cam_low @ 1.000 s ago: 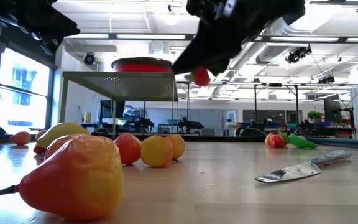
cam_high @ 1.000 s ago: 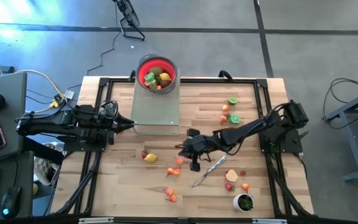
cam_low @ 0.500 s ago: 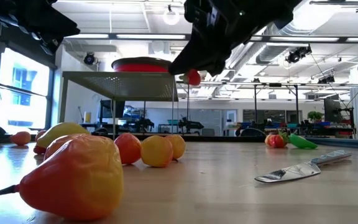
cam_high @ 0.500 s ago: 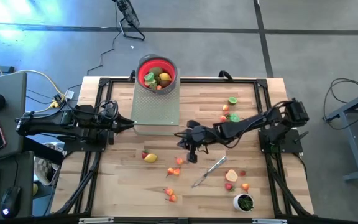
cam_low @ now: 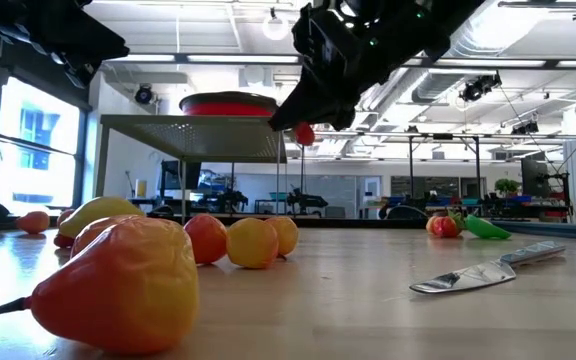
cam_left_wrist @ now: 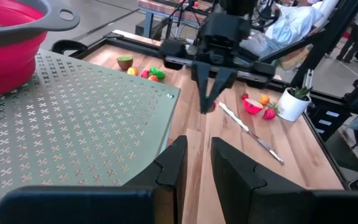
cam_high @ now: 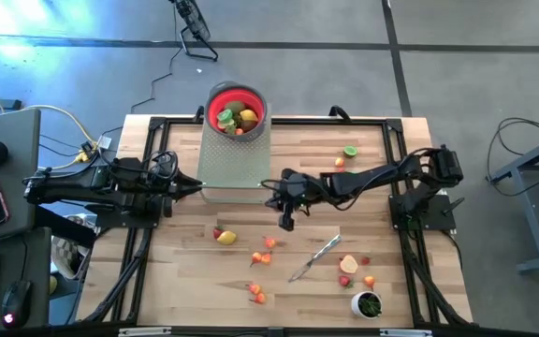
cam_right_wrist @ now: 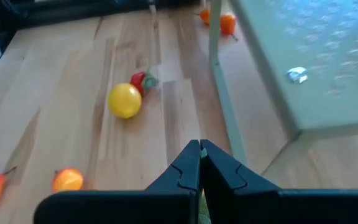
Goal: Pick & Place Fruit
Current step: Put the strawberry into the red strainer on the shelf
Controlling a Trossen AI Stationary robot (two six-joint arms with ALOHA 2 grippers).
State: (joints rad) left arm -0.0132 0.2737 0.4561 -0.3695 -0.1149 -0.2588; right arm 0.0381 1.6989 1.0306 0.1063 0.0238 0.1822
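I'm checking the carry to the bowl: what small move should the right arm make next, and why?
Probably keep lifting and travel toward the red bowl. The right gripper is shut on a small red fruit, held in the air beside the perforated stand, roughly level with its top, while the bowl's rim sits higher.

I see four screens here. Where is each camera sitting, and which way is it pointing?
High view: above the table, looking straight down; both arms show, the right claw raised mid-table near the perforated shelf.
Low view: at tabletop height, looking level across the fruit into the room; the right claw hangs overhead, pinching a small red fruit.
Left wrist view: on the left arm, looking past its own claw toward the right arm.
Right wrist view: on the right arm, looking down past its shut claw.
Shared: high and left wrist views both show the red bowl and knife.
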